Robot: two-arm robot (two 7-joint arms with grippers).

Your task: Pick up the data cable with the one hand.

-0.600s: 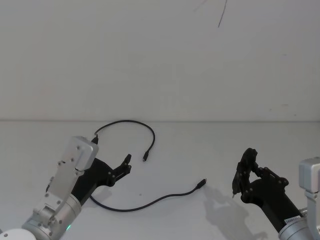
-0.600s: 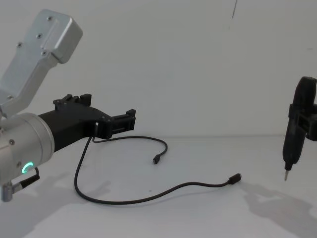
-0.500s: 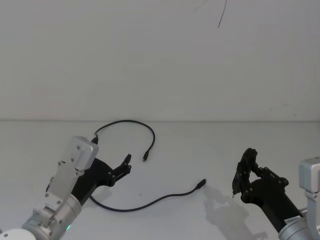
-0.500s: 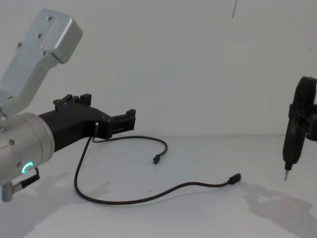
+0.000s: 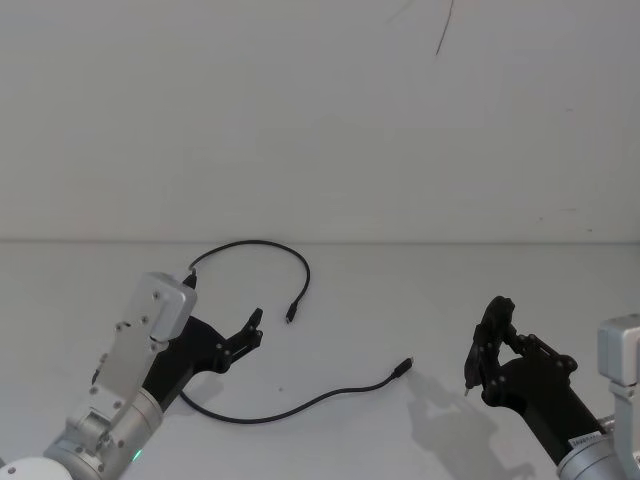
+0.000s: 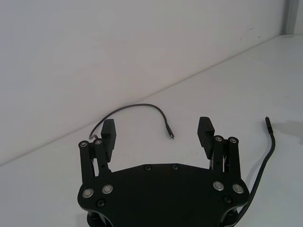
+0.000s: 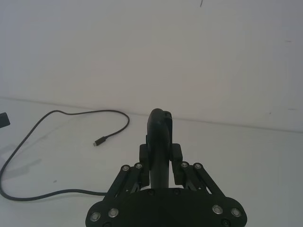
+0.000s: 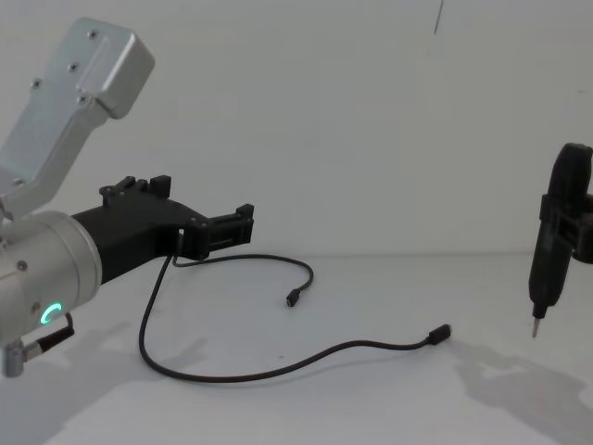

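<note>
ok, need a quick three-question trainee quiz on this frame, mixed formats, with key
1. True or false: the left gripper is shut on the data cable.
2. Where is the right gripper? A) over the cable's middle. B) off to the right, apart from the cable. C) pinching a plug.
3. Fill in: both plugs of the cable lie on the ____.

Key: 1 false, its fingers are spread and it holds nothing. 2 B. 3 table.
</note>
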